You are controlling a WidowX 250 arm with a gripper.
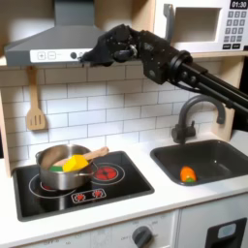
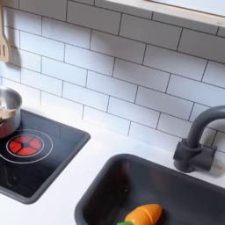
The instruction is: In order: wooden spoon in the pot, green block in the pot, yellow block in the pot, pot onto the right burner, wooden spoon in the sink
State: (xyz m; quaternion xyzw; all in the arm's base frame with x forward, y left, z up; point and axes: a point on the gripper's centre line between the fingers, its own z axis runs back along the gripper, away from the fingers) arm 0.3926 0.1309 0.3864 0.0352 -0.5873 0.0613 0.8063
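In the first exterior view the gripper (image 1: 95, 55) hangs high in the upper middle of the frame, in front of the hood's lower right edge; its jaws are too blurred to tell how far apart they stand, and nothing can be seen between them. The pot (image 1: 62, 166) sits on the left ring of the cooktop (image 1: 134, 185), lower left. Inside it lie the yellow block (image 1: 75, 162), a bit of the green block (image 1: 56, 169), and the spoon (image 1: 90, 156), its handle leaning out over the rim toward the right. The right burner (image 1: 105, 173) is bare. An orange toy (image 1: 187, 174) lies in the sink (image 1: 215, 153), lower right. In the second exterior view the pot's edge (image 2: 8, 109) shows at the left margin.
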